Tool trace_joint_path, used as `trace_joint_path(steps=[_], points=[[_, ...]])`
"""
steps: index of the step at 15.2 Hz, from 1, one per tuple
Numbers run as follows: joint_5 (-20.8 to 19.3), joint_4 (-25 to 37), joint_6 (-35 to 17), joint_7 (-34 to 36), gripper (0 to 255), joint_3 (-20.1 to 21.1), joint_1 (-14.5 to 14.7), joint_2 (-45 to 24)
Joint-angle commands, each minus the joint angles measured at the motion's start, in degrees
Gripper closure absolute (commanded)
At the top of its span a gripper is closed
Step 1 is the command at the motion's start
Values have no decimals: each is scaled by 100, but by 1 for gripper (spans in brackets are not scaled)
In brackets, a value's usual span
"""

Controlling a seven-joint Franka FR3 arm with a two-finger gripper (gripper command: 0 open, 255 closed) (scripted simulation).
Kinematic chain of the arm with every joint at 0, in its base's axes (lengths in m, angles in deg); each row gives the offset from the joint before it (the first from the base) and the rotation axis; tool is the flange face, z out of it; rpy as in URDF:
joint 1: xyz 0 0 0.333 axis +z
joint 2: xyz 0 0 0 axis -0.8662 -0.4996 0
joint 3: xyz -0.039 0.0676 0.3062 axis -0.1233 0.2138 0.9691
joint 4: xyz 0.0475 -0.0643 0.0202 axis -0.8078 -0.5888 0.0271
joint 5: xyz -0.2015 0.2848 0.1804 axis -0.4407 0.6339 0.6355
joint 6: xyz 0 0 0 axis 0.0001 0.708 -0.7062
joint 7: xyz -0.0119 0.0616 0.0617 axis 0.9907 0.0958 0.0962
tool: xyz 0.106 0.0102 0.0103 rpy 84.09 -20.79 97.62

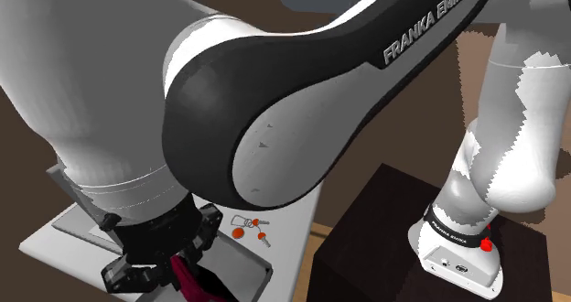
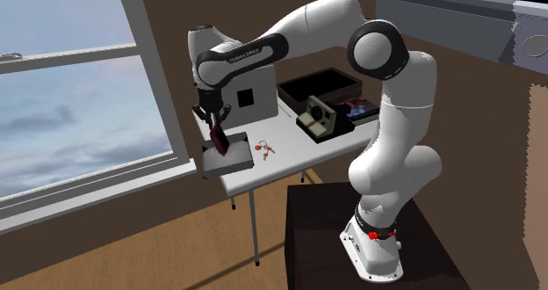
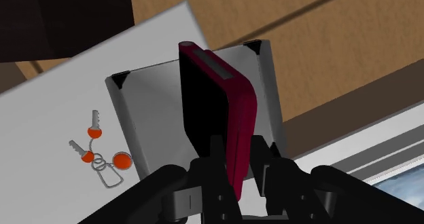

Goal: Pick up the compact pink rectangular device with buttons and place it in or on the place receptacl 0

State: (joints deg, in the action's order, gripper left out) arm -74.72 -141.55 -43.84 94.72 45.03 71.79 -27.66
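Dark-pink device [image 3: 239, 117] hung pinched in the tool [image 3: 236, 153] above the grey tray [image 3: 149, 114] — lifted, seemingly only the release left.

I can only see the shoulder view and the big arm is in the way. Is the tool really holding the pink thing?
Observer: Yes. In the wrist view the tool has its two fingers clasped on the dark pink device.
Operator: What's underneath it?
Observer: The wrist view shows a grey tray directly beyond the device, with a bunch of orange-headed keys lying beside the tray on the white table.
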Motion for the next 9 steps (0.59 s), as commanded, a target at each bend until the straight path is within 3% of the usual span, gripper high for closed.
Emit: trace_joint_path(steps=[1, 9], points=[[-70, -99, -144, 58, 255, -22, 32, -68], [-358, -443, -667, 241, 255, -149, 140, -350]])
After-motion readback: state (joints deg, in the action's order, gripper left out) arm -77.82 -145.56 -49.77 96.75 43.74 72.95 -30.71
